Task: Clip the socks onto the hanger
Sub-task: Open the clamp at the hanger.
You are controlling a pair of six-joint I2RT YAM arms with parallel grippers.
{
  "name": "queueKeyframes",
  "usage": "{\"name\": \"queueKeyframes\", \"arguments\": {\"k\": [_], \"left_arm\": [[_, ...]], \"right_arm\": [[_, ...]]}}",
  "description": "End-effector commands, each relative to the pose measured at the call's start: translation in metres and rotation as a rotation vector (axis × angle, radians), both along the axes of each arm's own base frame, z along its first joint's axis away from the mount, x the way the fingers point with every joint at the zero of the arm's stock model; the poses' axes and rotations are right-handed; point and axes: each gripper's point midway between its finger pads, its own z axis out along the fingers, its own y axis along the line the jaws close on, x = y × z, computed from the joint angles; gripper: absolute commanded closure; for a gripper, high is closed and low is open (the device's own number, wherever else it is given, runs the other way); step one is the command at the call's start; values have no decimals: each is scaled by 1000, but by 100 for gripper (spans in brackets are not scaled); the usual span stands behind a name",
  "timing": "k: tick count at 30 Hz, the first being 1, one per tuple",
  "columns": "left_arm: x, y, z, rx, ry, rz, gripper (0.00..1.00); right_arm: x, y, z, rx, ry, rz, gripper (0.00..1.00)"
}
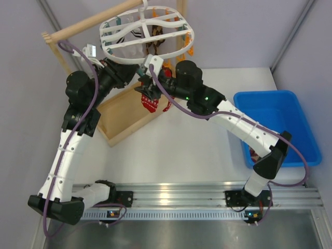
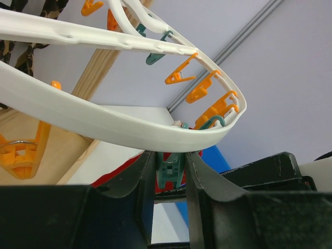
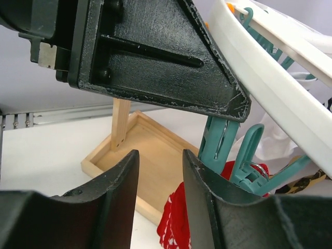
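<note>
The white oval hanger [image 1: 148,33] hangs from the wooden rod, with orange and teal clips dangling from it. It also shows in the left wrist view [image 2: 104,119] and the right wrist view [image 3: 270,88]. My left gripper [image 2: 170,166] is under the front rim, shut on a teal clip [image 2: 170,174]. A red sock with white dots [image 1: 149,102] hangs just below that rim, under the teal clips [image 3: 220,142]; it also shows in the right wrist view [image 3: 179,220]. My right gripper [image 3: 160,176] is open and empty, right beside the sock and the left gripper [image 3: 155,57].
The wooden rack has a rod [image 1: 93,23] and a tray [image 1: 129,111] under the hanger. A blue bin [image 1: 280,124] stands at the right and holds another sock [image 1: 254,154]. Other socks hang from the hanger's far side [image 1: 155,44].
</note>
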Motion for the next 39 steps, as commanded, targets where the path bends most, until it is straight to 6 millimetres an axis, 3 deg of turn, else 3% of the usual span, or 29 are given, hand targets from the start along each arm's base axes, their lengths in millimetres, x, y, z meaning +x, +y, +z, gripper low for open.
{"name": "queueKeyframes", "arguments": {"k": [1,8,14,20,25,32,36,39], "left_arm": [[-13,9,23,-10,-86,36,100],[-13,14,26,-15,-84,57,100],[-11,10,14,6,-56,34,100],[-9,8,8,13,-46,25,100],[-6,6,6,8,-35,18,100],[-7,4,5,9,-37,7,100],[-7,2,2,8,-33,-1,100],[-6,3,3,11,-38,1,100]], "right_arm": [[25,-22,34,73,-52,-131,61],[41,-31,28,71,-14,-161,61],[42,-30,51,125,-44,-161,59],[19,-19,64,166,-33,-38,56],[0,-9,55,147,-28,59,53],[-2,-6,53,149,-34,76,53],[2,-2,59,171,-38,59,57],[3,1,58,168,-44,51,68]]}}
